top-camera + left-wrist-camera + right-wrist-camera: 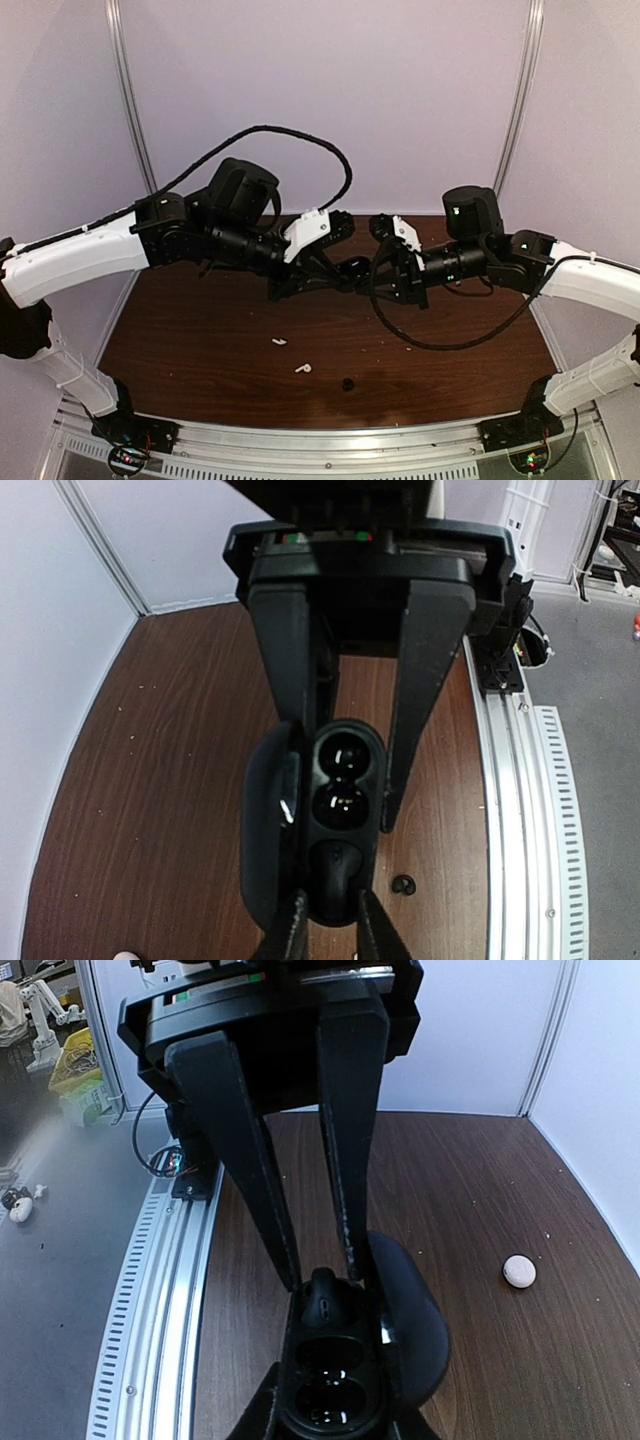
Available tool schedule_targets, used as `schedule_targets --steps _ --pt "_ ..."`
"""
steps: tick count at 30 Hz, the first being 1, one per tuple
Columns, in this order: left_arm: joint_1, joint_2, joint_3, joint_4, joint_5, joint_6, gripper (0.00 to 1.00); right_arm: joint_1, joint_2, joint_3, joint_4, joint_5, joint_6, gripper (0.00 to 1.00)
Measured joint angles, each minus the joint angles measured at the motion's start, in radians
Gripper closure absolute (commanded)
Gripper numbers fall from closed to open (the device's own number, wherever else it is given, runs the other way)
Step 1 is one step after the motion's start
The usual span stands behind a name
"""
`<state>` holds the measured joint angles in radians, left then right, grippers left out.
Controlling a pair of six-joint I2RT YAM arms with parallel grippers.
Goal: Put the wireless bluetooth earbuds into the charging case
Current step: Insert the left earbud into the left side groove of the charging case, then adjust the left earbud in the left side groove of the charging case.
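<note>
Seeing charging case (345,777) up in air, lid (265,820) open. R gripper (342,815) pinching case by sides, far as I can tell. L gripper (322,1278) pinched on earbud (322,1302) at case end, just short of nearer well; both wells look empty. I'd shift bud over well, square it, lower slow, let go only once seated. Tight: lid one side of case, R finger (420,700) other; room only above case. 2nd earbud (347,384) on counter (200,330) below case.

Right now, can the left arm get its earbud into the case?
Probably yes: the left end effector holds the earbud at the case, which the right end effector holds; lid open, wells look empty, nothing between.
</note>
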<state>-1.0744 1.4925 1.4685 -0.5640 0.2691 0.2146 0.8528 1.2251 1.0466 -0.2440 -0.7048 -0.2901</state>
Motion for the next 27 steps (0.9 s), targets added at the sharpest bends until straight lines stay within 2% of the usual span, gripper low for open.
schedule_targets --steps 8,17,27 --pt "0.000 -0.005 0.013 -0.030 -0.005 -0.008 0.78 0.000 -0.003 0.000 0.001 0.000 -0.001 1.00" --pt "0.000 -0.085 -0.006 0.000 -0.004 -0.006 0.86 0.000 -0.006 0.000 0.009 0.001 0.002 1.00" --pt "0.000 -0.072 -0.006 0.015 0.000 0.003 0.89 0.000 -0.008 0.000 0.030 0.002 0.010 1.00"
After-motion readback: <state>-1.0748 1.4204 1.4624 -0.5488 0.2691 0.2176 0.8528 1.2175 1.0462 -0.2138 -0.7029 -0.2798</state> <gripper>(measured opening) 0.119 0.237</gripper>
